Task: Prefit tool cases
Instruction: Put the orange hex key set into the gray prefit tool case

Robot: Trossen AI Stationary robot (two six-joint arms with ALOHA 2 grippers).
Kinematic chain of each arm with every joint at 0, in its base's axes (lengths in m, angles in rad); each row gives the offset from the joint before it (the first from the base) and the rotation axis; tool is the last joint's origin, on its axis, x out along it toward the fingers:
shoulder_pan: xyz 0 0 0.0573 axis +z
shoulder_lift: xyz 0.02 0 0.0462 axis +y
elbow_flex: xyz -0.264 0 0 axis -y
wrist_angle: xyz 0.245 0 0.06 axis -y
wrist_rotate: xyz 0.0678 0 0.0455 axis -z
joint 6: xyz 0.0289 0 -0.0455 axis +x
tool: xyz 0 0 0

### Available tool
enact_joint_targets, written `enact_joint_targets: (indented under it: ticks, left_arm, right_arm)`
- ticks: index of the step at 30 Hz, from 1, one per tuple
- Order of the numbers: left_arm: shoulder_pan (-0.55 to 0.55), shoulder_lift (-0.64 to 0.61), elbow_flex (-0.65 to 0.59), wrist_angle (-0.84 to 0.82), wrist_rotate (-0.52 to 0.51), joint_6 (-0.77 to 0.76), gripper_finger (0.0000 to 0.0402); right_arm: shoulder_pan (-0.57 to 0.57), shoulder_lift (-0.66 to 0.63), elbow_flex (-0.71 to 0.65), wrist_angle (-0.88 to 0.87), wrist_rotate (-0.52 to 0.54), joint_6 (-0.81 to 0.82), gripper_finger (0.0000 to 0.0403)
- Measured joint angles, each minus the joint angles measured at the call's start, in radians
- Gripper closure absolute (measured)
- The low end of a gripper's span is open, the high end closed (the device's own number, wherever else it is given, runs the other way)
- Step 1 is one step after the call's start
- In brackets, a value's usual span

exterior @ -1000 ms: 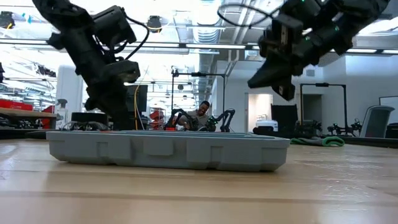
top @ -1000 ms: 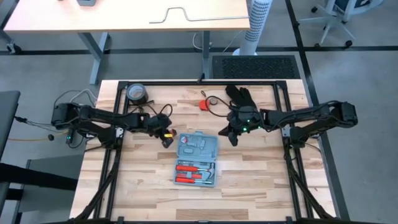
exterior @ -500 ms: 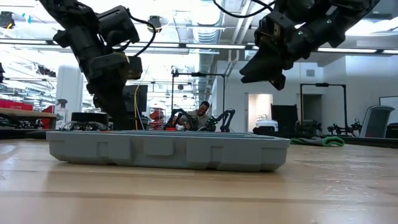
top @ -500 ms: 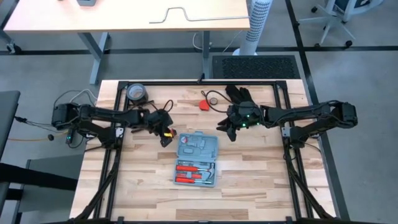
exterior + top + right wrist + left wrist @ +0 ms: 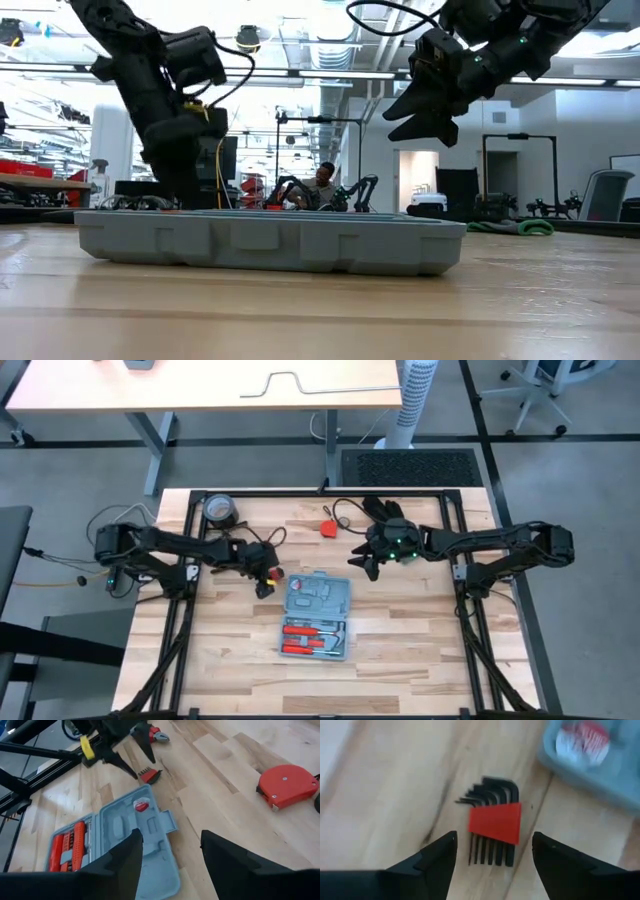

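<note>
- High view: tool case [image 5: 317,616] open flat mid-desk, a little toward the near edge, red tools in its nearer half. Left gripper [image 5: 265,582] just off the case's far-left corner; right gripper [image 5: 367,566] off its far-right corner, apart from it. Tape roll [image 5: 219,510] at the far-left corner of the desk, red tape measure [image 5: 329,527] and black glove [image 5: 384,511] along the far edge.
- Low view: case [image 5: 270,240] lying flat on the desk; right gripper [image 5: 418,110] raised well above it, fingers parted, holding nothing.
- Left wrist view: fingers [image 5: 436,854] spread wide, empty, straddling a red-holdered hex key set [image 5: 493,827] on the wood without touching it; corner of the case [image 5: 592,757] just beyond.
- Right wrist view: fingers [image 5: 123,856] wide apart, gripping nothing, above the open case [image 5: 112,845]; hex key set [image 5: 148,773] beneath the left gripper [image 5: 136,760], tape measure [image 5: 286,785] apart on the bare wood.
</note>
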Motion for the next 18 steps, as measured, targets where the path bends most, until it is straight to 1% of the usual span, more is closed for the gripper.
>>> enact_joint_targets:
  ticks: [3,8,14,18]
  left_arm:
    - [-0.017,0.063,0.000,0.017,-0.003,0.057,0.0157]
    - [-0.018,0.127,0.005,0.042,0.010,0.066,0.0157]
    - [-0.020,0.133,0.004,0.049,-0.020,0.045,0.0159]
    - [-0.020,0.135,0.003,0.050,-0.025,0.037,0.0178]
  right_arm:
    - [-0.005,0.000,0.000,-0.001,0.000,-0.002,0.0194]
    - [-0.008,0.000,0.000,-0.008,0.000,-0.001,0.0194]
    - [-0.008,0.000,0.000,-0.040,0.000,0.002,0.0195]
    - [-0.008,0.000,0.000,-0.042,0.007,0.002,0.0195]
